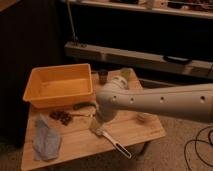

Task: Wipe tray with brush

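A yellow tray [59,86] stands at the back left of the wooden table [80,145]. A brush [111,140] lies on the table in front of it, with its head toward the tray and its light handle pointing to the front right. My white arm reaches in from the right and bends down at the table's middle. My gripper [99,121] is over the brush head, mostly hidden by the arm. I cannot tell whether it touches the brush.
A blue-grey cloth [46,140] lies at the front left. A dark clump [62,116] and a dark tool [82,105] lie in front of the tray. A dark cup [103,76] and a greenish object [125,74] stand at the back. Shelving stands behind.
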You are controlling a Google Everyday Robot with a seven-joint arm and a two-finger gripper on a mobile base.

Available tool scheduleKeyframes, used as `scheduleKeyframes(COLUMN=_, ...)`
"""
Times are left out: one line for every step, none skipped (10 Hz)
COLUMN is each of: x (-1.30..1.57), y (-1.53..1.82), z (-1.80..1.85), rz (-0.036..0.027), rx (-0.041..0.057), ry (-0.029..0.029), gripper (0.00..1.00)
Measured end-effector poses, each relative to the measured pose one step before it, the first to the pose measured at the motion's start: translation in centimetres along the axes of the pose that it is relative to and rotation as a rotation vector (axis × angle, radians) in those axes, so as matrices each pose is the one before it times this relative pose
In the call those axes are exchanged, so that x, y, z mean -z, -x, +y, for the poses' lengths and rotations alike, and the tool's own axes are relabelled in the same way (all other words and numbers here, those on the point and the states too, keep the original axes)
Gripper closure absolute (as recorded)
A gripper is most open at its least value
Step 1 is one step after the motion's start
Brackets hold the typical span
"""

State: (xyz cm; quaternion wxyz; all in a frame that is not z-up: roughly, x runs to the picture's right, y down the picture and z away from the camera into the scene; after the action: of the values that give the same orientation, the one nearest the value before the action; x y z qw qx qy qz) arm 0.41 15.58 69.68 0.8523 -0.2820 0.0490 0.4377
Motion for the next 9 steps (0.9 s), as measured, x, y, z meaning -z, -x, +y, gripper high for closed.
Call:
scheduleKeyframes(x=0.424, y=-2.049, z=-2.111, rz=-0.03557, rx=-0.01997, ry=-0.02016, gripper=0.2)
scheduleKeyframes(x=0.067, y=-1.681, z=-1.942, rz=-0.02344, rx=-0.01604, ry=-0.0138, gripper=0.2)
scheduleKeyframes(x=-0.379, y=-1.045, z=-1.146, rz=-0.00371, rx=-0.01654, ry=-0.00009, gripper=0.2)
scheduleKeyframes(x=-1.345, y=-1.45, z=-1.416, rz=0.02374, rx=-0.03278, ry=0.00584, gripper=0.2)
scheduleKeyframes(x=-1.184, y=-0.815, z=-0.302, rz=0.01879, rx=-0.01646, ry=0.01398, gripper=0.2)
scheduleKeyframes(x=-1.119, y=-0.941, z=-0.192, rz=0.01744, rx=-0.01257, ry=0.01342, gripper=0.2)
scheduleKeyframes(x=-1.204, y=-1.054, z=-0.16, rz=0.0167, rx=-0.00866, ry=0.01437, gripper=0.2)
scheduleKeyframes(x=-1.281, y=-1.095, z=-0.013, rz=0.01935, rx=-0.00209, ry=0.01284, gripper=0.2)
scheduleKeyframes(x=-0.668, y=-0.423, z=0.399, rz=0.0108, rx=0.00836, ry=0.00591, gripper=0.2)
